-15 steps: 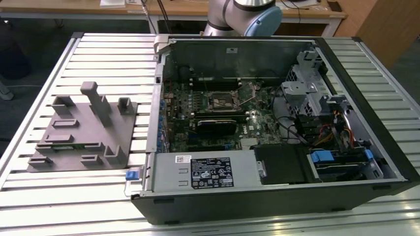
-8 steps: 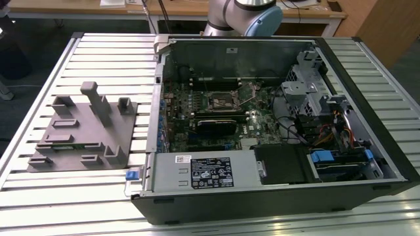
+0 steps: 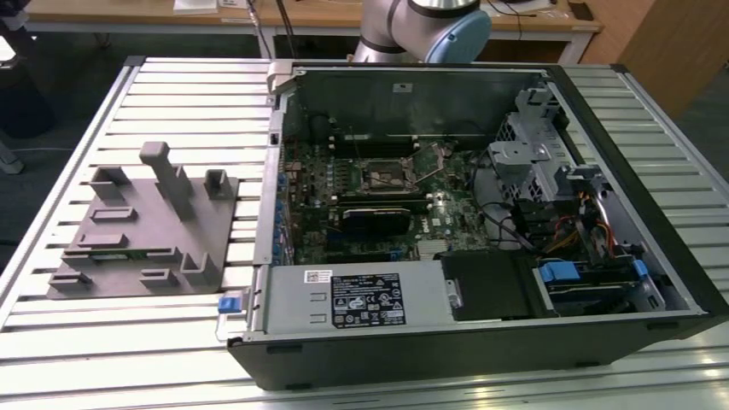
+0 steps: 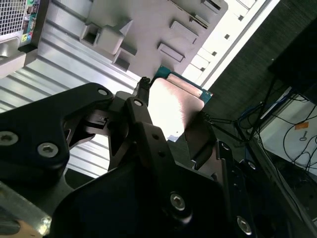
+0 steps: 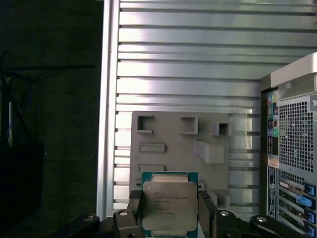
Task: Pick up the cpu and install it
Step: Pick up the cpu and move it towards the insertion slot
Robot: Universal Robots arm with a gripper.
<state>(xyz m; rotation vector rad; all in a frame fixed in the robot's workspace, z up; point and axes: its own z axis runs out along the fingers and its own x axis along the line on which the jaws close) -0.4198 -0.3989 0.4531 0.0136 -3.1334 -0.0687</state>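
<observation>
Gripper [image 5: 170, 202] pinches the cpu [image 5: 169, 208] by its edges above the grey tray [image 5: 168, 134], computer case [image 5: 293, 148] alongside.

Exterior view high, oblique; wrist views share tray [image 5: 166, 133] [image 4: 148, 20].

The cpu [image 4: 171, 106], a small flat square chip with a shiny pale metal top and a teal-green edge, is being clamped by two opposite sides between the fingers [image 4: 143, 88] of the black bolted metal gripper [image 4: 173, 101]. It is being seen against the ribbed silver aluminium table [image 4: 64, 64], where the grey plastic tray [image 4: 148, 25] of raised blocks and shallow recesses is lying just beyond it. A corner of the computer case [image 4: 15, 20], with perforated grille and coloured ports, is being caught near the tray. Loose dark cables [image 4: 292, 124] are being shown past the table's edge.
</observation>
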